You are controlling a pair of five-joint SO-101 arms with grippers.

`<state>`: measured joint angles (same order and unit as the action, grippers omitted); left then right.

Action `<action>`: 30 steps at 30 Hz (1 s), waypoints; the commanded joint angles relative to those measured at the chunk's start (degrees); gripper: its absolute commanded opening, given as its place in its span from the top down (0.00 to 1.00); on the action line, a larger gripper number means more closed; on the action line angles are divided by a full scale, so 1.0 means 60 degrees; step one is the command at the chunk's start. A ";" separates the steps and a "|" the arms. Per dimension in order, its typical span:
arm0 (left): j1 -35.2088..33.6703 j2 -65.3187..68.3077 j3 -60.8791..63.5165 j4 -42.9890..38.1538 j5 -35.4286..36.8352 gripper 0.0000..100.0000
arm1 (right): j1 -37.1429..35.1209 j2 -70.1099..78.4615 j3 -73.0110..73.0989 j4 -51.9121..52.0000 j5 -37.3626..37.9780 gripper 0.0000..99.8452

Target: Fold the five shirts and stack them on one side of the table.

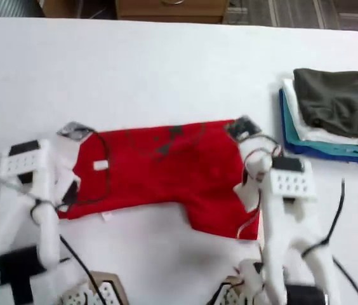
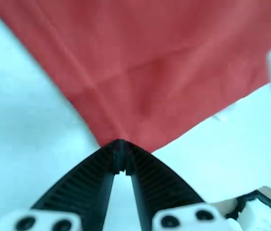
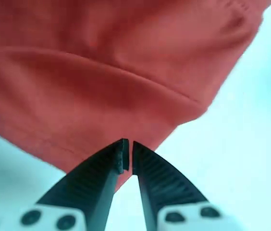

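**Shirt number five hangs on two thin pinches**

Red shirt (image 1: 160,165) lies partly folded across the middle of the tabletop (image 1: 134,63), towards its near edge, with one lower corner spilling out unevenly. The fold could come undone from here. Each hold looks to be only a small bite at a near corner, so a tug from one arm that the other does not match may pull the cloth free or skew the crease. The loose flap may also drag and bunch.

The left gripper (image 2: 120,147) has its fingers (image 2: 90,180) closed tip to tip on a corner of the cloth, which draws to a point between them. The right gripper (image 3: 128,147) is all but closed, with only a sliver of gap, and its tips appear to nip the hemmed edge. That is the less certain grasp of the two.

The stack of folded shirts (image 1: 334,114), with a dark olive one on top, waits by the right edge of the tabletop, well apart from the red one.
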<state>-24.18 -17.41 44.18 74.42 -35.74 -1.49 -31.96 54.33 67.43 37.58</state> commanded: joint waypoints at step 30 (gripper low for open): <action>0.1026 0.3619 -0.1722 -0.2930 0.2579 0.97 | -0.3890 -0.4110 0.4440 -0.0916 0.2227 0.75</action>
<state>-18.55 3.87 35.21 58.59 -20.53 -24.26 -55.25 80.97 62.59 48.57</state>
